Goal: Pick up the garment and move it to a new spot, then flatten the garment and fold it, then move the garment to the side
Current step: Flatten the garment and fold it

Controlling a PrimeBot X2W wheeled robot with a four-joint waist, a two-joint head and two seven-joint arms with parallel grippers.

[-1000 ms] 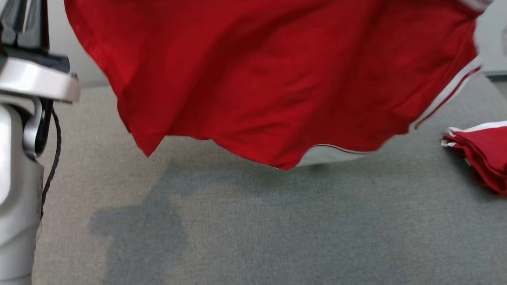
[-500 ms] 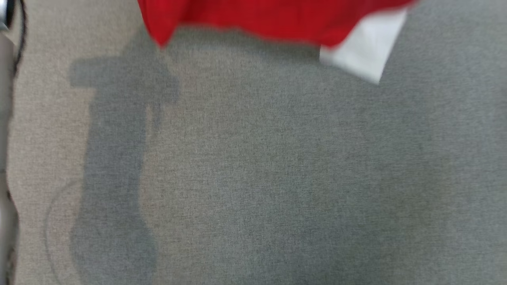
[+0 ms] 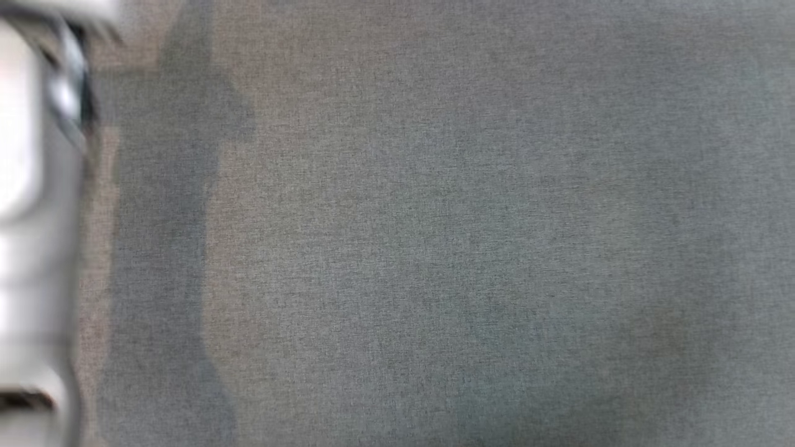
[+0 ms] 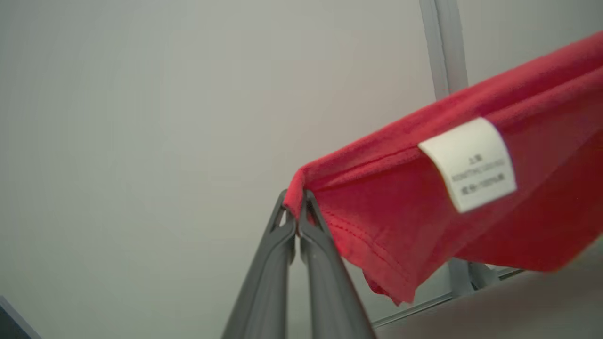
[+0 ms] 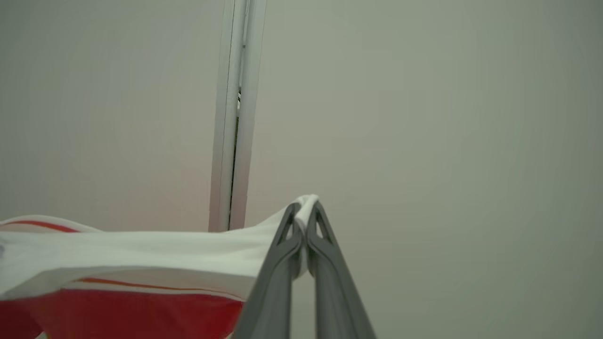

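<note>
To us the robot's pale arm [image 3: 28, 205] is a blurred smear, cut off by the head view's left edge. The garment [image 4: 424, 221] runs off the left wrist view's right edge, and off the right wrist view's left and bottom edges. We cannot read its label [image 4: 468, 165]: the print is too blurred.

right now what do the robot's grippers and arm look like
The left gripper and right gripper match: two long, slim grey fingers tapering to tips, with small triangular cut-outs near the ends. The forearm is a pale, smooth casing with dark trim, blurred.
</note>
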